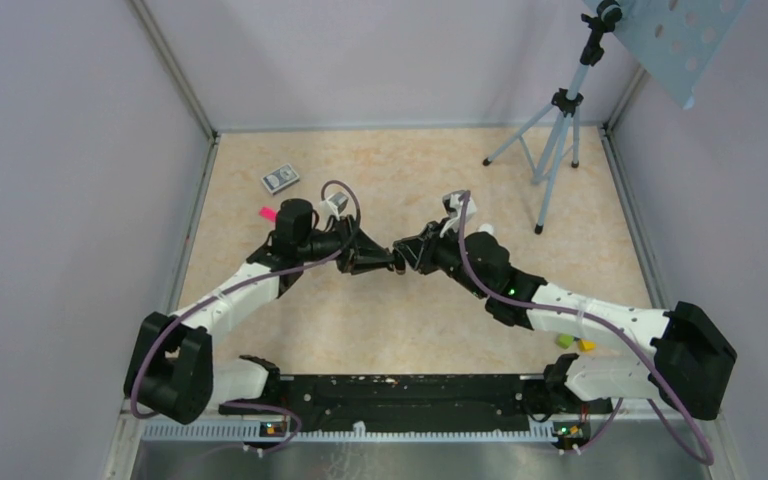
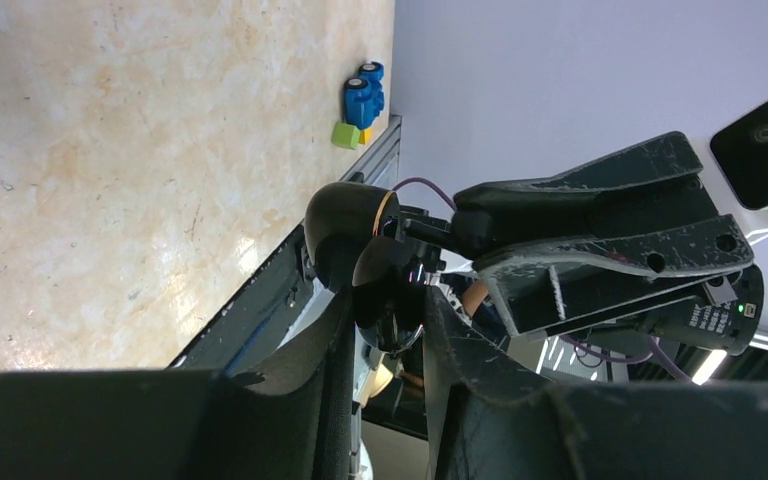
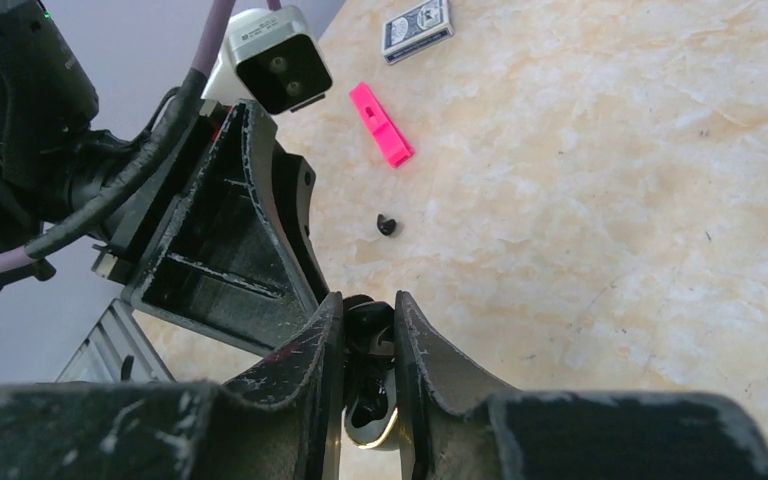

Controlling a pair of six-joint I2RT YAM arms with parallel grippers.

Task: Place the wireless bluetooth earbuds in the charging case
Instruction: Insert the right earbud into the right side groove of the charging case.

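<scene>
Meeting tip to tip over the middle of the table (image 1: 560, 190), the left gripper (image 1: 384, 263) reaches in from 9 o'clock and the right gripper (image 1: 412, 254) from 3 o'clock. The left jaws are clamped on the charging case (image 2: 385, 290), which looks glossy and dark here, its lid (image 2: 345, 225) standing open toward 11 o'clock in the left wrist view. The right jaws pinch nearly closed on a small dark piece (image 3: 364, 320), probably an earbud, touching or just beside the case; the socket is hidden. Insertion likely turns on lining that piece up with the open mouth, seen between the right fingertips. A loose dark speck (image 3: 387, 224), perhaps the second earbud, lies on the table farther toward 12 o'clock.
</scene>
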